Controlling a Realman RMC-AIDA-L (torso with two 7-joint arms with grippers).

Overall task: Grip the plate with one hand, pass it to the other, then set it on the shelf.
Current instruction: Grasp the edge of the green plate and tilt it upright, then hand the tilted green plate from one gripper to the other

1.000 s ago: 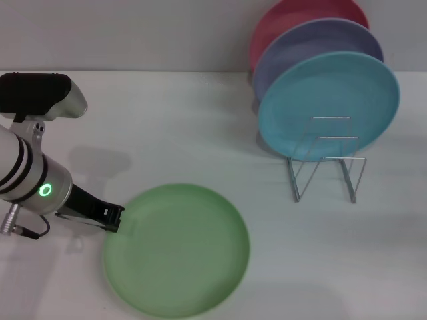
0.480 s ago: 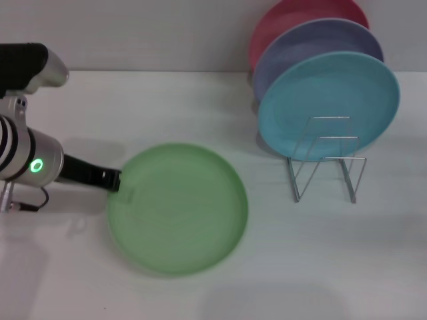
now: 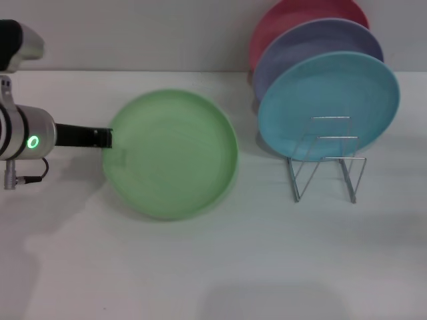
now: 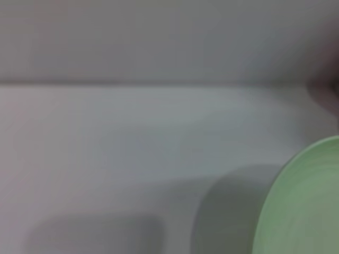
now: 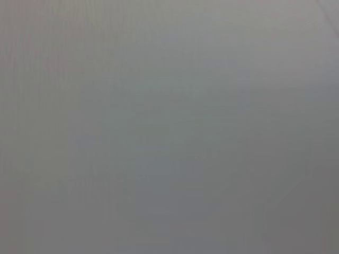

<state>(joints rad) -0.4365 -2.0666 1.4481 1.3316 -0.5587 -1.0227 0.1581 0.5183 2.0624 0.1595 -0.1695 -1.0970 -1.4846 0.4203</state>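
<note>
White table (image 3: 200, 267) seen below. Light-green plate (image 3: 171, 154) held clear of it, left of wire shelf (image 3: 325, 160), which carries the sky-blue plate (image 3: 329, 105). Left gripper (image 3: 107, 139) clamped onto the green plate's left rim.

Bare lab-like test bench: plain white table (image 3: 200, 267), blank grey wall (image 3: 133, 33).

- The left gripper (image 3: 107, 139) pinches the left edge of the green plate (image 3: 170, 155), holding it up above the white counter (image 3: 213, 267).
- Blue plate (image 3: 329, 105), purple plate (image 3: 313, 40) and red plate (image 3: 293, 13) stand in the wire rack (image 3: 327, 160).
</note>
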